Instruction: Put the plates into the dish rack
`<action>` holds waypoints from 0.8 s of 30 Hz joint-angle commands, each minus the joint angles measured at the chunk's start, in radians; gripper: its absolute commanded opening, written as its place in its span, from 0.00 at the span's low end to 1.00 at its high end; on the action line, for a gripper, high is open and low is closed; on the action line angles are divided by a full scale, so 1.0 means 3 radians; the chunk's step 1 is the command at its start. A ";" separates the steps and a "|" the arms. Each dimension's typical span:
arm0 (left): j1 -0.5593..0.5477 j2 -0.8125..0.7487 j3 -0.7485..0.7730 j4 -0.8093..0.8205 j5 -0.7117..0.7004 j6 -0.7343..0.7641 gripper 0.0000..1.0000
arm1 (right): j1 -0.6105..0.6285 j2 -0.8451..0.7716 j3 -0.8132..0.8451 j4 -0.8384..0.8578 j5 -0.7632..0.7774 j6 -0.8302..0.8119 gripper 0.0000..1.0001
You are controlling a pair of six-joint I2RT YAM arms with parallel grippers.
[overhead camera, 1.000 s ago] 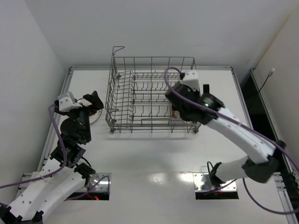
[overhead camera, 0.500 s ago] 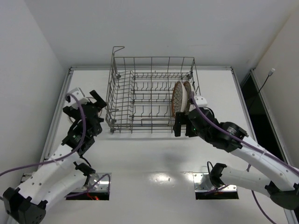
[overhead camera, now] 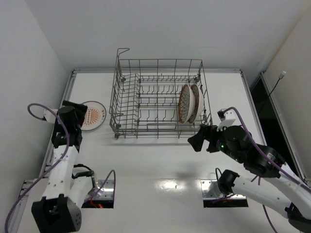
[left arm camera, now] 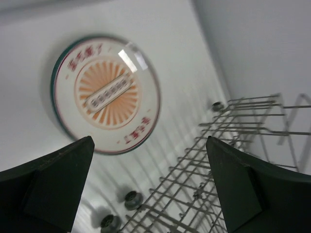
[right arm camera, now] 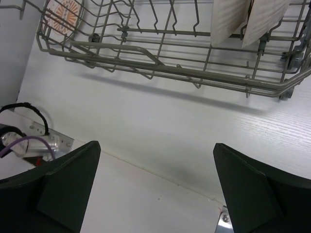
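Note:
The grey wire dish rack (overhead camera: 158,97) stands at the table's far middle. Two brown-patterned plates (overhead camera: 184,103) (overhead camera: 195,102) stand on edge side by side in its right end. The white plate with the orange centre (overhead camera: 92,116) lies flat on the table left of the rack. My left gripper (overhead camera: 77,115) is open and empty, above and just left of that plate (left arm camera: 104,94). My right gripper (overhead camera: 198,141) is open and empty over bare table in front of the rack's right corner. The right wrist view shows the rack (right arm camera: 194,73) with both standing plates (right arm camera: 231,17) (right arm camera: 269,17).
The rack's raised handle (overhead camera: 122,51) stands at its far left corner. Its small black feet (left arm camera: 131,199) sit close to the flat plate. Walls close in the table on the left, back and right. Two metal base plates (overhead camera: 221,191) lie at the near edge.
My right gripper has pulled back out of the rack towards the near side, leaving two plates standing in it. My left arm has drawn back left, uncovering the orange-centred plate.

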 commanded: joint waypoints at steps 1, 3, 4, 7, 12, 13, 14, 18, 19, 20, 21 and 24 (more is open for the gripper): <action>0.0408 0.0171 -0.0472 0.0145 0.0995 -0.0544 1.00 | 0.0007 -0.0083 0.0087 -0.0010 -0.0189 0.0090 1.00; 0.0542 0.0202 -0.0688 0.0379 0.1245 -0.0631 1.00 | 0.0007 -0.0211 0.0016 0.0035 -0.0296 0.0090 1.00; 0.0654 0.0202 -0.0861 0.0477 0.1312 -0.0631 1.00 | 0.0007 -0.0252 -0.0061 0.0036 -0.0337 0.0120 1.00; 0.0721 0.0171 -0.1077 0.0671 0.1359 -0.0508 1.00 | 0.0007 -0.0400 -0.0214 0.0036 -0.0368 0.0151 1.00; 0.0838 0.0370 -0.1210 0.0912 0.1491 -0.0411 1.00 | 0.0007 -0.0477 -0.0388 0.0067 -0.0445 0.0192 1.00; 0.0839 0.0457 -0.1246 0.1044 0.1593 -0.0411 1.00 | 0.0007 -0.0508 -0.0419 0.0102 -0.0445 0.0192 1.00; 0.0879 0.0655 -0.1282 0.1126 0.1640 -0.0411 1.00 | 0.0007 -0.0508 -0.0419 0.0102 -0.0486 0.0223 1.00; 0.0977 0.1298 -0.1328 0.1546 0.1916 -0.0441 1.00 | 0.0007 -0.0508 -0.0379 0.0026 -0.0486 0.0223 1.00; 0.0977 0.1428 -0.1328 0.1607 0.1967 -0.0441 1.00 | 0.0007 -0.0508 -0.0338 -0.0005 -0.0486 0.0223 1.00; 0.0977 0.1551 -0.1328 0.1704 0.2054 -0.0441 1.00 | 0.0007 -0.0508 -0.0307 -0.0076 -0.0486 0.0223 1.00; 0.1017 0.1653 -0.1328 0.1750 0.2090 -0.0441 1.00 | 0.0007 -0.0538 -0.0246 -0.0112 -0.0441 0.0223 1.00; 0.1054 0.1950 -0.1359 0.1950 0.2197 -0.0543 1.00 | 0.0007 -0.0569 -0.0144 -0.0224 -0.0409 0.0223 1.00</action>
